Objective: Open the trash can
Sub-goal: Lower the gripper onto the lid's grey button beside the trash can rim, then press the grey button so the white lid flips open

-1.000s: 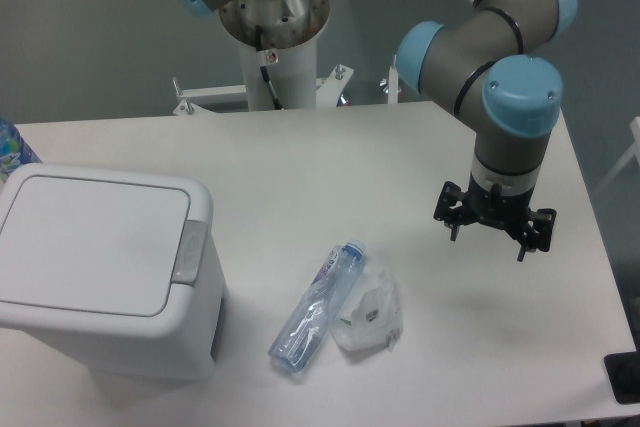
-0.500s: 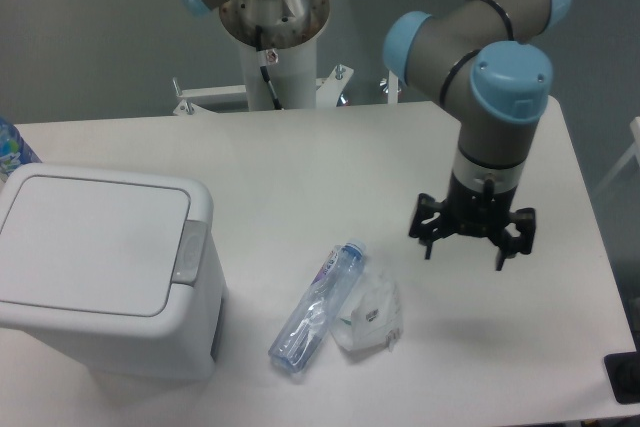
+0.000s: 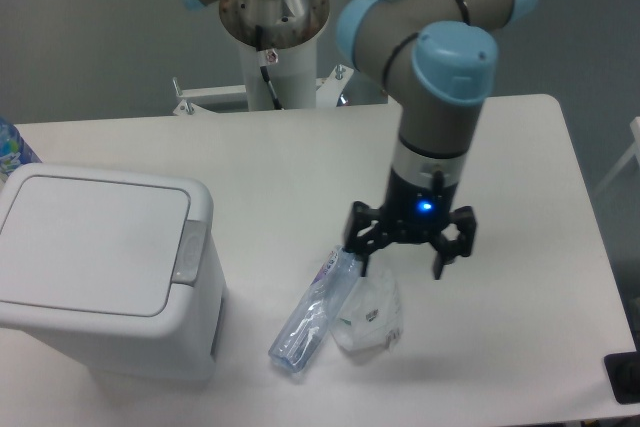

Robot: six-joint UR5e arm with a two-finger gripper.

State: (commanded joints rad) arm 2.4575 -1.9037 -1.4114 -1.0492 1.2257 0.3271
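Gripper (image 3: 411, 243), fingers spread and holding nothing, hangs above the bottle (image 3: 317, 309) and crumpled wrapper (image 3: 369, 317) at mid-table, well apart from the bin (image 3: 100, 267) at the left edge, whose lid lies shut with its grey button (image 3: 188, 249) facing the arm, probably for pressing.

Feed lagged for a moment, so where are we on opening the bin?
Nothing is done yet: the trash can has its lid flat and shut. The end effector is open and empty, hanging above the table near the plastic bottle. Left: reach the grey latch and press it.
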